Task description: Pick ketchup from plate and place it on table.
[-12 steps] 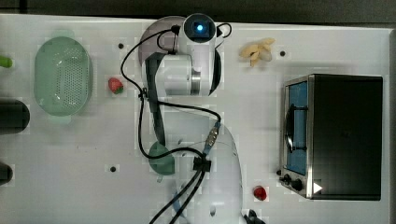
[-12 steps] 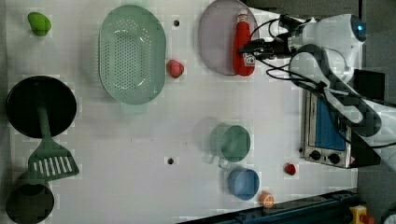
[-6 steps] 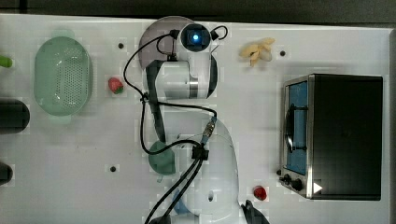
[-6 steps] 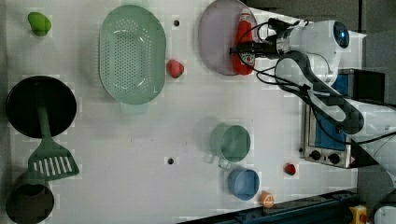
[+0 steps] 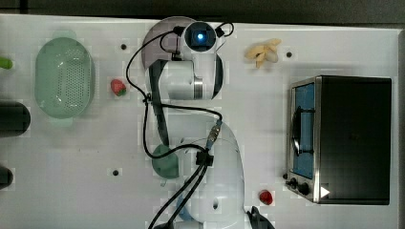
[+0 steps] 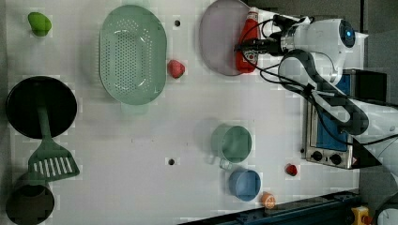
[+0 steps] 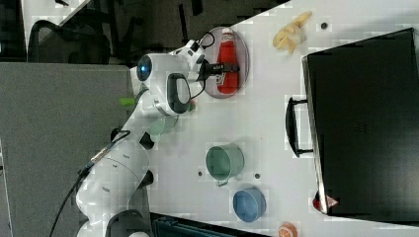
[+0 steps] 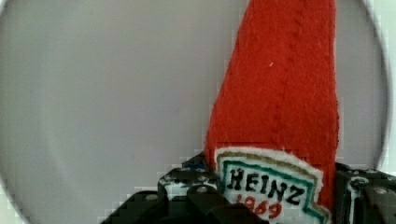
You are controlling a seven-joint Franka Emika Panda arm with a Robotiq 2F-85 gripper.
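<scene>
The ketchup (image 6: 249, 28) is a red plush bottle with a white cap and a Heinz label. It lies flat on the pale lilac plate (image 6: 218, 42), near the rim at the left view's top. My gripper (image 6: 246, 46) reaches across the bottle's labelled lower half. In the wrist view the black fingers (image 8: 187, 184) press against both sides of the ketchup (image 8: 280, 93), so the gripper (image 8: 275, 191) is shut on it. The bottle still rests on the plate (image 8: 93, 93). In the right view the ketchup (image 7: 228, 81) lies along the plate (image 7: 242, 59). The white table (image 6: 141, 131) spreads around.
A green colander (image 6: 133, 54) and a strawberry (image 6: 176, 69) lie to the left view's left of the plate. A green mug (image 6: 231, 143), a blue bowl (image 6: 245, 183) and a red ball (image 6: 292, 169) sit lower down. A toaster oven (image 5: 339, 138) and bananas (image 5: 262, 50) are at the top view's right.
The arm has swung further over the plate and come down onto the ketchup. The fingers have gone from wide open to closed against the bottle's sides.
</scene>
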